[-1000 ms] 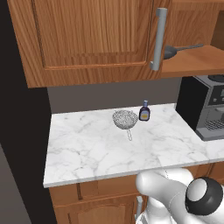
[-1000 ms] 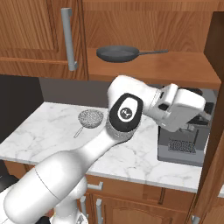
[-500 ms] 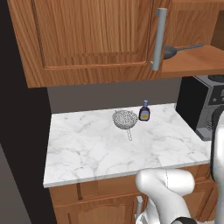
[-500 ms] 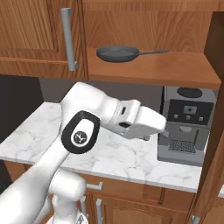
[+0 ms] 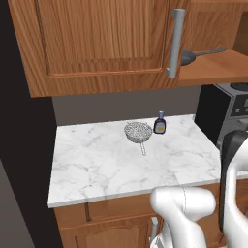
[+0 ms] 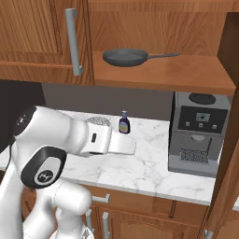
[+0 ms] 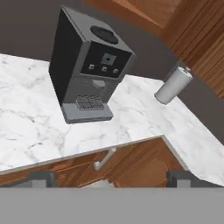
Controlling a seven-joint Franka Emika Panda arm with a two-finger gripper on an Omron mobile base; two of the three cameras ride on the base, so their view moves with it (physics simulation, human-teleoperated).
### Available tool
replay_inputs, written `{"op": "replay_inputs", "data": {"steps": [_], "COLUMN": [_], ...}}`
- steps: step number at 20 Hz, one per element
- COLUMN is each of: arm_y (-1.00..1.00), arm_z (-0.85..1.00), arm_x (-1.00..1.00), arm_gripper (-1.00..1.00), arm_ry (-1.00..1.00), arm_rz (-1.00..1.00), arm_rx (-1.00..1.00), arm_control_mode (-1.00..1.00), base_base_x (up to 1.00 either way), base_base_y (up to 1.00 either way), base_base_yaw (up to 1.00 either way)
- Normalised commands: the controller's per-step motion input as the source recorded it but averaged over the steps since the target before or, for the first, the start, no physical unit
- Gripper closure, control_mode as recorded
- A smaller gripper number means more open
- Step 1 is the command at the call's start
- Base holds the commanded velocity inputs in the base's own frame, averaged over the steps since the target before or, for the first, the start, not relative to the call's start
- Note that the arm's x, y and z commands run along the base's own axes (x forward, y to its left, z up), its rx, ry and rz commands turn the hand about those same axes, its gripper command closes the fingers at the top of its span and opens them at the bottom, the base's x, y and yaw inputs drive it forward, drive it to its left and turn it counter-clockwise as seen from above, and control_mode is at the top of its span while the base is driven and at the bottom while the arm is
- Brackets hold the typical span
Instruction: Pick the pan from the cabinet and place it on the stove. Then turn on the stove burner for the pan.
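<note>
The pan (image 6: 125, 57) sits on the open cabinet (image 6: 163, 74) shelf above the coffee machine (image 6: 198, 133); fingers (image 7: 181, 178) wide, empty. Reaching up risks clipping the shelf edge.

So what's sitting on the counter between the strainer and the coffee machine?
A small dark bottle stands between strainer and coffee machine, seen in the left base view.

Strainer (image 5: 138, 131) beside bottle (image 5: 160, 123); coffee machine (image 6: 198, 133).

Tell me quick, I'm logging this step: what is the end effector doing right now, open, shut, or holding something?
End effector: open, its two dark tips far apart at the bottom of the hand view, nothing between them.
</note>
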Motion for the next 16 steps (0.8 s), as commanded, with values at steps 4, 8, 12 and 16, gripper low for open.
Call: {"op": "replay_inputs", "data": {"steps": [4,8,12,16], "arm_y": [0.80,0.76,0.71,0.67], "arm_z": [0.01,0.12,0.38,0.77], "arm_x": [0.06,0.09,0.02,0.00], "arm_gripper": [-1.00,-1.00,-1.00,-1.00], "arm_ry": [-0.21,-0.22,-0.19,-0.18], "arm_rz": [0.33,0.33,0.32,0.23], "arm_rx": [0.25,0.24,0.20,0.08], "arm_control_mode": [-1.00,-1.00,-1.00,-1.00], "base_base_x": [0.00,0.00,0.00,0.00], "base_base_y": [0.00,0.00,0.00,0.00], "base_base_yaw": [0.00,0.00,0.00,0.00]}}
